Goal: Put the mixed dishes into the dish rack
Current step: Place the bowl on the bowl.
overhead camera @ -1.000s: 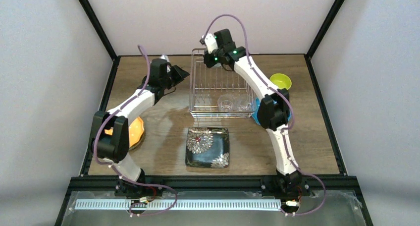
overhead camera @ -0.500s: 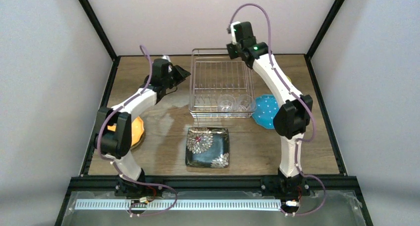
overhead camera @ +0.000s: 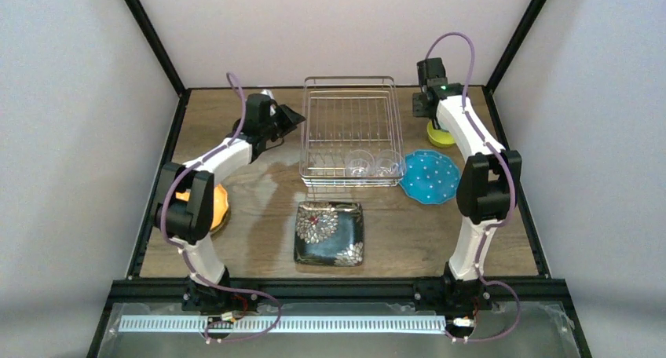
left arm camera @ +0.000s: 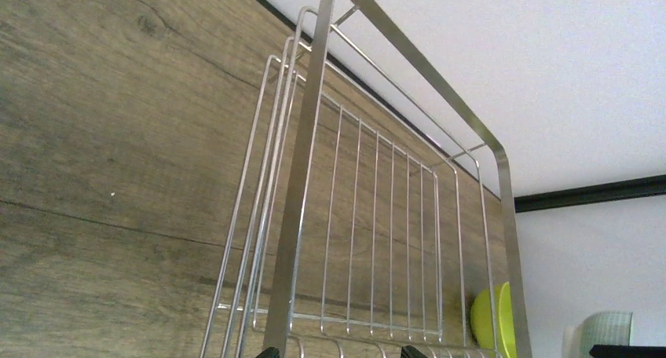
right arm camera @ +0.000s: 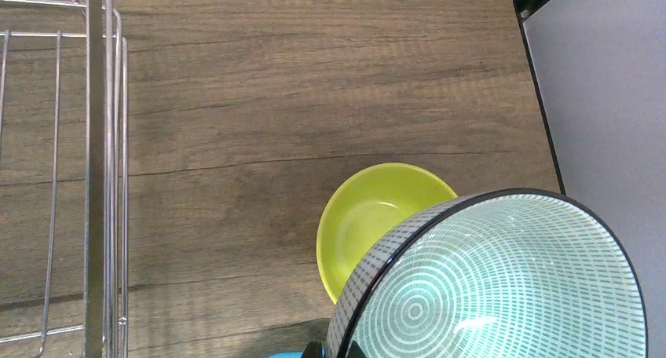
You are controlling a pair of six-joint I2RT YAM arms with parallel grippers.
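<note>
**Mint bowl pinched at the rim, carried away from the rack**

The right end effector (right arm camera: 334, 350) was pressed together on the black rim of the mint bowl (right arm camera: 503, 287). It held the bowl, apparently lifted, at the far right corner of the worktop (overhead camera: 377, 232). The bowl was close to the yellow-green bowl (right arm camera: 377, 217) and outside the dish rack (overhead camera: 349, 79). The left end effector (overhead camera: 284, 121) stood spread and empty just beside the rack's left wall.

The step looked like stacking the bowl into the yellow-green bowl. Done well, the bowl would be lowered squarely into the yellow-green one, since a thin rim pinch could slip if the bowl knocked its edge. The yellow-green bowl seemed the landing place, while two clear glass cups (overhead camera: 359, 164) stood along the rack's near edge.

Only the right wrist view showed the grip and the bowl's ringed pattern; from above, the arm hid the bowl. Only the top view gave the cups, the blue dotted plate (overhead camera: 429, 177) and the black floral plate (overhead camera: 329, 232) lying on the worktop. The left wrist view caught both bowls past the rack's wires.
</note>
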